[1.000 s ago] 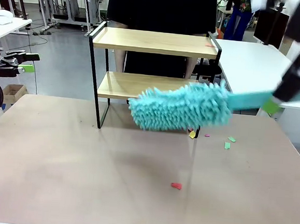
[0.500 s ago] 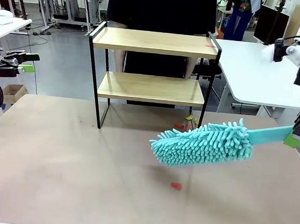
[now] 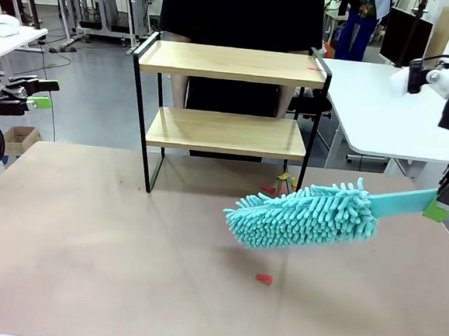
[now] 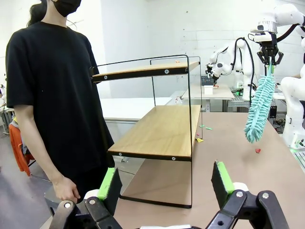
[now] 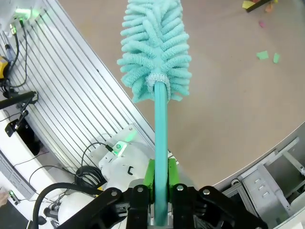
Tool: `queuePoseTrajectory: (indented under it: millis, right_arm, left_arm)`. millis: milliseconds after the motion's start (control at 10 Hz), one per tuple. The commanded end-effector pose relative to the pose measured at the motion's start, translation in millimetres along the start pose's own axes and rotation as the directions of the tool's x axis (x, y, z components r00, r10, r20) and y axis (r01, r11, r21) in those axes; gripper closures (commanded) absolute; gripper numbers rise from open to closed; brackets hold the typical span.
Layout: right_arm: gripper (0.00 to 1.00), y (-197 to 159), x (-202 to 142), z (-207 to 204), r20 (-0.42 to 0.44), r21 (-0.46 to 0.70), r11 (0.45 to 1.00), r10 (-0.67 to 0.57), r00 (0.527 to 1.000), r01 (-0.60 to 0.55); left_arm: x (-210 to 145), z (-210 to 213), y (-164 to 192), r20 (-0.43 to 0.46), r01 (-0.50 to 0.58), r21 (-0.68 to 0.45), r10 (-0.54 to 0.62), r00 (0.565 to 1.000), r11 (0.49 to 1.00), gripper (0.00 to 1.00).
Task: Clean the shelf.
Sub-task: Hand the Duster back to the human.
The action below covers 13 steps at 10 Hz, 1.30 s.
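Note:
The shelf (image 3: 226, 131) is a two-tier rack of light boards in a thin black frame, standing at the table's far side. A small pink scrap (image 3: 313, 66) lies on its top board. My right gripper (image 3: 439, 208) is shut on the handle of a teal fluffy duster (image 3: 302, 217), which hangs over the table in front of the shelf's right leg, apart from it. In the right wrist view the handle (image 5: 161, 143) runs between the green pads to the duster head (image 5: 155, 47). My left gripper (image 3: 42, 94) stays open and empty at the far left, facing the shelf (image 4: 157, 133).
Coloured paper scraps lie on the table: a red one (image 3: 263, 278) below the duster, others (image 3: 278, 184) by the shelf's right leg, green ones (image 5: 262, 55). A person in black (image 4: 52, 95) stands behind the shelf. White tables (image 3: 385, 103) stand beyond on the right.
The duster has swung away from the lower board, down and to the right over the table, and has hardly moved in the last half second. The left arm is still.

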State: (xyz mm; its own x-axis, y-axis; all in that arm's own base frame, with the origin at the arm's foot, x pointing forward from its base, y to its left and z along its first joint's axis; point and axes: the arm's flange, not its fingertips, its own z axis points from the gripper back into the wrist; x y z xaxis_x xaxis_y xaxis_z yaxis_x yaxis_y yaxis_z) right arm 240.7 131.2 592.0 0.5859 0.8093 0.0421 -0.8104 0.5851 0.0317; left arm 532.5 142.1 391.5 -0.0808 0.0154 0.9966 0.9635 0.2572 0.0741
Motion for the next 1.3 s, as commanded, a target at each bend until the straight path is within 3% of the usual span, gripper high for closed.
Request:
queuePoseTrajectory:
  millis: [0, 700, 900, 1200]
  right_arm:
    - [0.87, 1.4, -1.1, 2.0, 0.001, -0.003, 1.0, -0.006, 1.0, 0.006]
    - [0.87, 0.0, 0.0, 0.0, 0.0, 0.0, 1.0, 0.0, 1.0, 0.0]
    - [0.87, -44.4, 7.2, 6.2, 0.148, 0.091, 0.989, 0.101, 0.984, -0.115]
    - [0.87, -105.0, 2.0, 6.2, 0.333, 0.129, 0.938, 0.264, 0.905, -0.321]
  left_arm:
    - [2.2, -0.3, -1.1, -0.001, 0.012, -0.004, -0.012, 1.0, 1.0, 0.0]
    - [0.0, 0.0, 0.0, 0.0, 0.0, 0.0, 0.0, 1.0, 1.0, 0.0]
    - [12.0, -18.5, -41.4, -0.058, 0.003, 0.055, 0.0, 0.998, 0.998, 0.0]
    - [10.6, -66.2, -109.9, -0.05, -0.019, 0.088, 0.024, 0.998, 0.996, 0.0]
